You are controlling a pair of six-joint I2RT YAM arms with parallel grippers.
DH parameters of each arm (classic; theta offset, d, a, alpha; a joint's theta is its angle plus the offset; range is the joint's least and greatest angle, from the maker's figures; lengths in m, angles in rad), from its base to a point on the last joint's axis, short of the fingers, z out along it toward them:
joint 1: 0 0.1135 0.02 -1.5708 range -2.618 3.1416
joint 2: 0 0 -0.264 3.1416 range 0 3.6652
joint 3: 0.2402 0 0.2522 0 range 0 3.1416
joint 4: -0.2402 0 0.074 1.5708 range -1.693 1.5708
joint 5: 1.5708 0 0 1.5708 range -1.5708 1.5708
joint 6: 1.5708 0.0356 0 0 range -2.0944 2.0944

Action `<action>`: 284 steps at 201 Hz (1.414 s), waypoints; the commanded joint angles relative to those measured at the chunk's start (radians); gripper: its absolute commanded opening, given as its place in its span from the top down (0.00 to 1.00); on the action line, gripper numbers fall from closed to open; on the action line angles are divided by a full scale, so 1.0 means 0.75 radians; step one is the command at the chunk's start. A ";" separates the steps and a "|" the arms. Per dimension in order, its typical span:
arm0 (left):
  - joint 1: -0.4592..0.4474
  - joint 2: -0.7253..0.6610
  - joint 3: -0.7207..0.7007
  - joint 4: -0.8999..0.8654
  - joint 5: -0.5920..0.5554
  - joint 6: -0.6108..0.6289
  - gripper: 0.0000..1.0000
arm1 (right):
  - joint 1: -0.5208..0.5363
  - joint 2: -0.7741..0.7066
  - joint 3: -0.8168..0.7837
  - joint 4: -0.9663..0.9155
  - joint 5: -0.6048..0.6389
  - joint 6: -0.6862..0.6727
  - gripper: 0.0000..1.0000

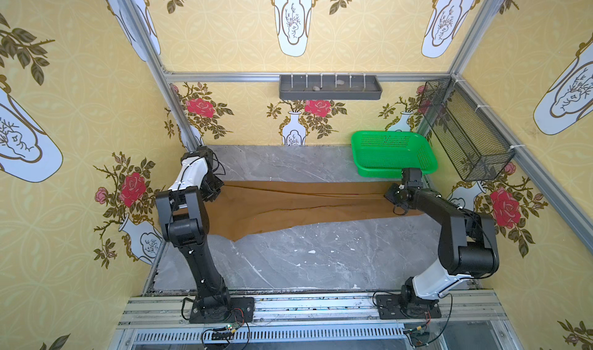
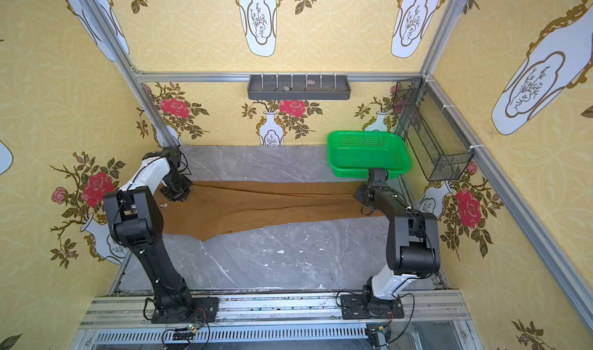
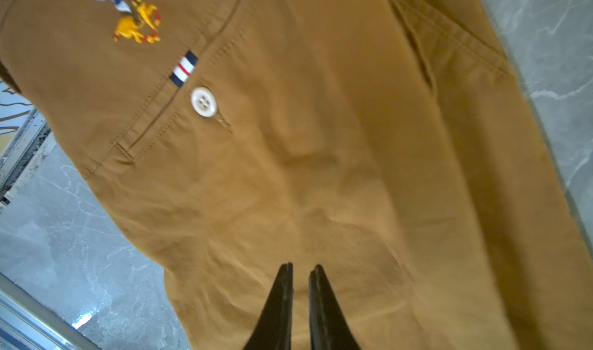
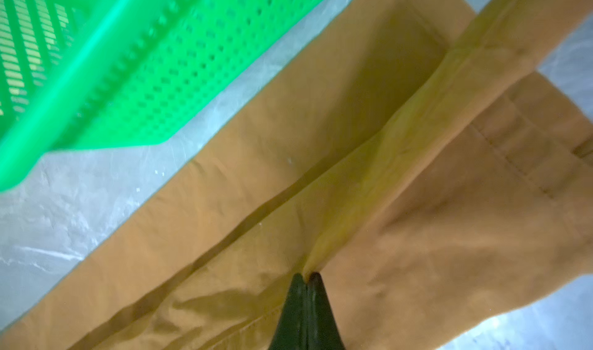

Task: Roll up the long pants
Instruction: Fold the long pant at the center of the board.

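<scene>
pinching a fold of the pants (image 4: 353, 178) near the basket (image 4: 154, 75), right gripper (image 4: 306, 276) is closed; left gripper (image 3: 300, 268) hovers slightly parted, empty.

A lab test booth: wallpaper panels (image 1: 224, 27) on aluminium framing (image 1: 305, 76), marble-look tabletop (image 1: 305, 258).

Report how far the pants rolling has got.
Done: the long pants lie stretched flat across the table. In hand: the right gripper is shut, pinching a fold near the leg ends; the left gripper hovers slightly open near the waist. Left: all rolling; no roll exists yet.
</scene>
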 commanded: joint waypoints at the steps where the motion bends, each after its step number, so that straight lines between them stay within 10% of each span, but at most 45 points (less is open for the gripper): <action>1: 0.002 -0.007 0.005 -0.022 -0.009 0.014 0.84 | -0.014 0.041 0.038 0.030 0.048 0.002 1.00; 94: 0.001 -0.031 -0.060 -0.010 -0.009 0.012 0.84 | -0.016 0.253 0.192 0.157 0.082 0.054 1.00; 121: -0.001 -0.049 -0.089 0.008 0.003 0.008 0.84 | -0.012 0.251 0.210 0.178 0.151 0.052 0.57; 202: -0.039 -0.102 -0.132 -0.006 0.014 -0.005 0.85 | -0.016 0.063 0.234 0.198 0.144 -0.131 0.46; 211: -0.046 -0.112 -0.136 -0.018 0.013 -0.012 0.85 | -0.011 0.028 0.233 0.179 0.130 -0.143 0.56; 223: -0.061 -0.125 -0.149 -0.058 0.013 -0.042 0.85 | -0.005 0.001 0.222 0.139 0.093 -0.145 1.00; 242: -0.116 -0.118 -0.171 -0.158 -0.004 -0.112 1.00 | 0.001 0.006 0.153 0.107 0.019 -0.119 1.00; 284: -0.215 -0.125 -0.263 -0.144 0.011 -0.178 1.00 | 0.011 0.121 0.074 0.095 -0.059 -0.079 1.00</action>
